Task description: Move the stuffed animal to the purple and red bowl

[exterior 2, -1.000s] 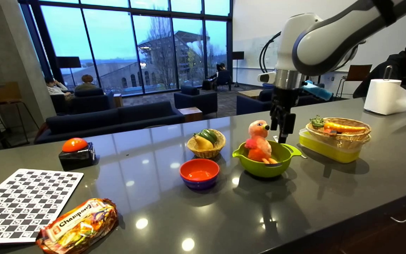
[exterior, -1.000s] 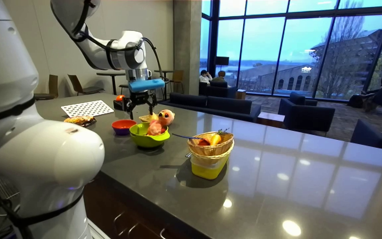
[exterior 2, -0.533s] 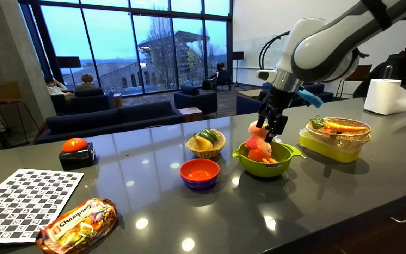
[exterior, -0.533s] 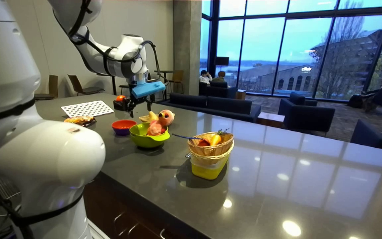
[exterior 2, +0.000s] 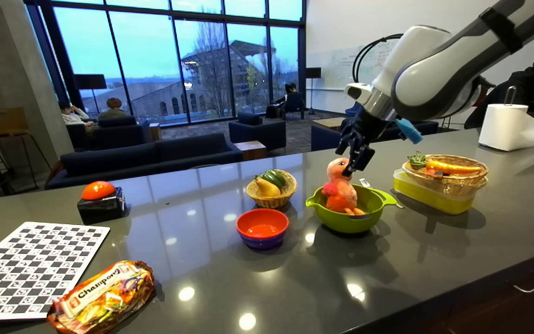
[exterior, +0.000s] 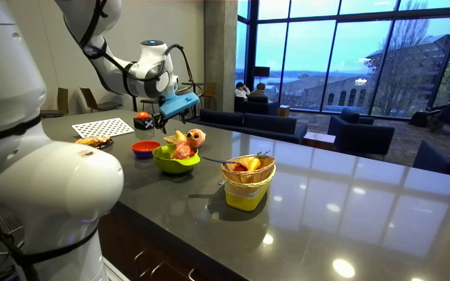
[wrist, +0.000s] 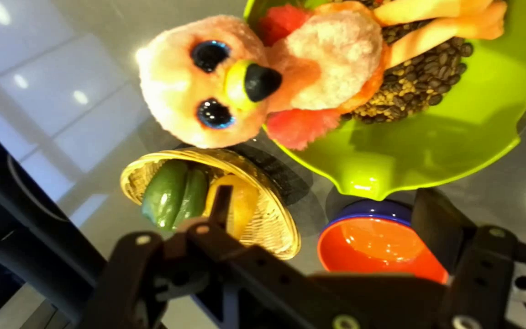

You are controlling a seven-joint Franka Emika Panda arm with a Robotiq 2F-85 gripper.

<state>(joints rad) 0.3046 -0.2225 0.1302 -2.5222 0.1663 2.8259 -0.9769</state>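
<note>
The stuffed animal is a pink plush bird with a black-tipped beak. It sits upright in the lime-green bowl in both exterior views [exterior: 184, 150] [exterior 2: 340, 190] and fills the top of the wrist view [wrist: 208, 82]. The purple and red bowl, red inside and purple outside, stands on the counter beside the green bowl [exterior: 145, 148] [exterior 2: 263, 229] [wrist: 377, 242]. My gripper [exterior 2: 346, 161] is open, empty and tilted, above the counter near the bird's head. In the wrist view its fingers [wrist: 329, 205] are wide apart and the bird is not between them.
The green bowl [exterior 2: 350, 224] also holds dark beans. A small basket [exterior 2: 271, 201] with a pear and a green vegetable stands behind the purple and red bowl. A basket with a carrot sits on a yellow container [exterior 2: 434, 195]. A noodle packet [exterior 2: 104, 297], a checkered board [exterior 2: 30, 269] and a red button [exterior 2: 98, 191] lie farther off.
My gripper has tilted and risen slightly, its fingertips swinging toward the bird's head side. It stays open. The bird and the bowls have not moved.
</note>
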